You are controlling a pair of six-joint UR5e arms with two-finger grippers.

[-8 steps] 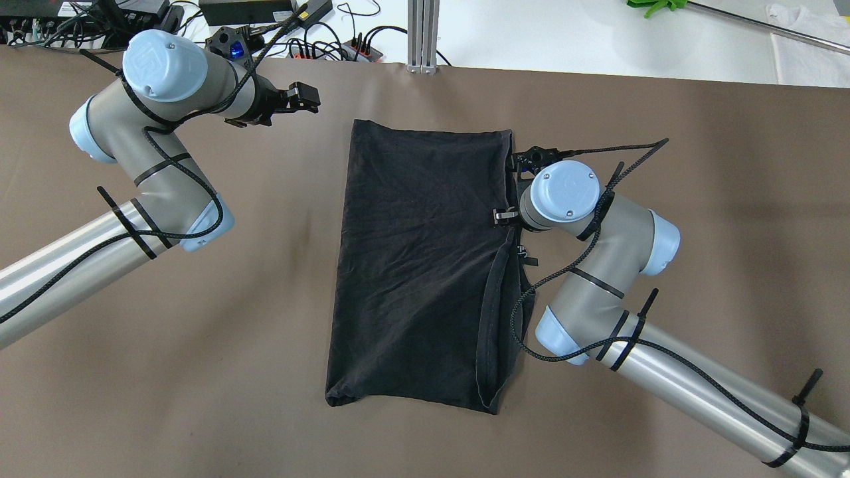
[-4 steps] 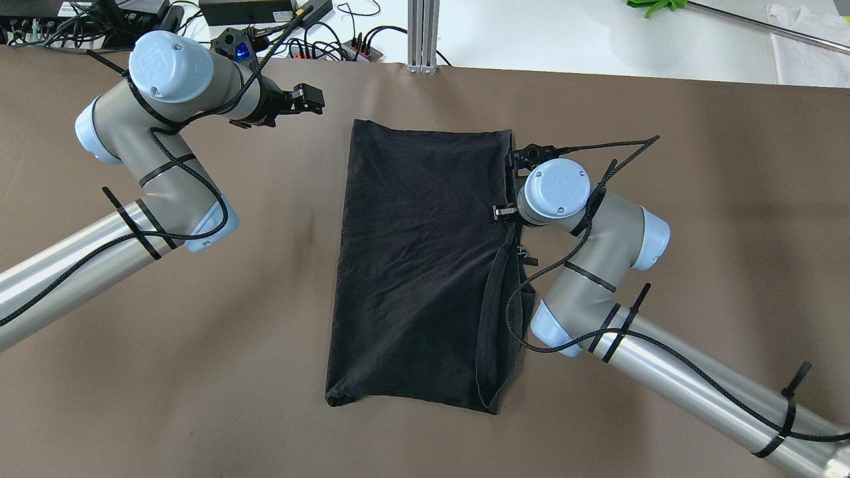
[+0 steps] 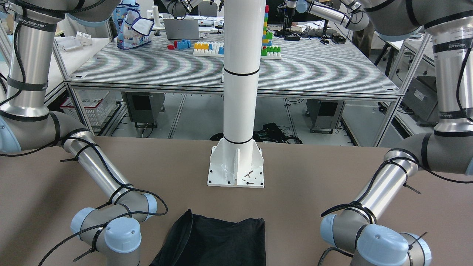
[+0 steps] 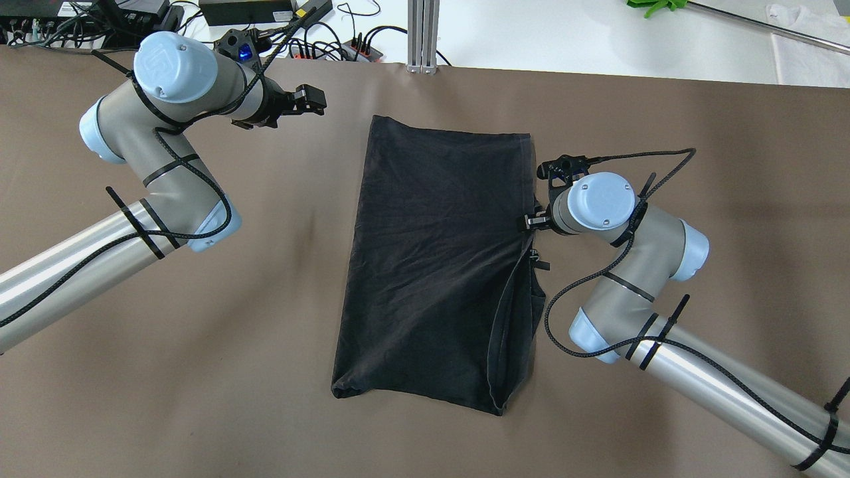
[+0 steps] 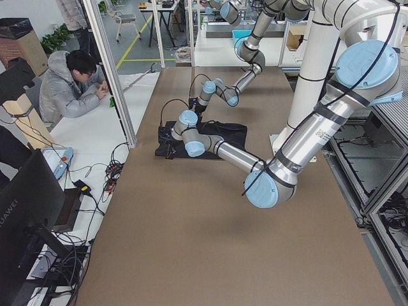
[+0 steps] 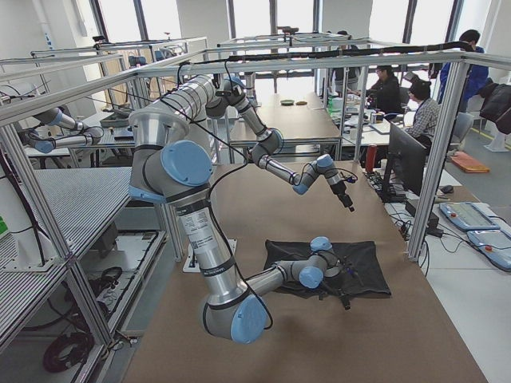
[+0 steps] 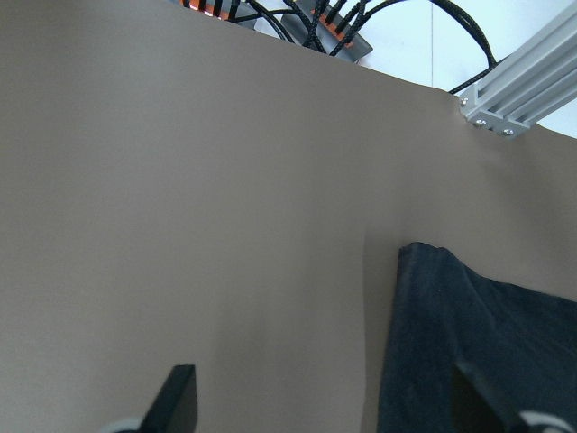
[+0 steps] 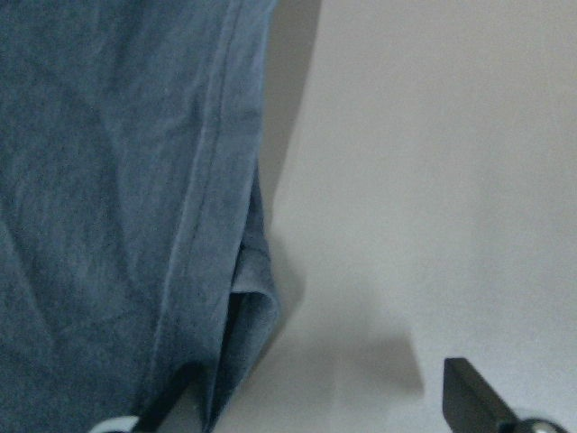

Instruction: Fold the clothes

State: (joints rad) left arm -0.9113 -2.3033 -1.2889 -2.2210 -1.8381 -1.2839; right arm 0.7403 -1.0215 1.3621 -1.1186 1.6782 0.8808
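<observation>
The clothes (image 4: 438,265) are one black garment lying flat mid-table, with a folded hem strip along its right side; its near end also shows in the front-facing view (image 3: 214,240). My left gripper (image 4: 312,99) hovers open over bare table beyond the garment's far left corner (image 7: 469,334), its fingertips (image 7: 178,397) wide apart. My right gripper (image 8: 315,406) is open at the garment's right edge (image 8: 117,207). Its left finger (image 8: 167,401) sits against the hem and its right finger is over bare table. From overhead its fingers show beside the right wrist (image 4: 597,202).
The white pole's base plate (image 3: 236,166) stands behind the garment. Cables and power strips (image 4: 319,46) and an aluminium post (image 4: 422,33) line the far edge. People sit at desks beyond the table's far side (image 5: 70,83) (image 6: 423,112).
The garment has slid a little to the right together with my right arm, which moved right. The left arm has shifted only slightly.
</observation>
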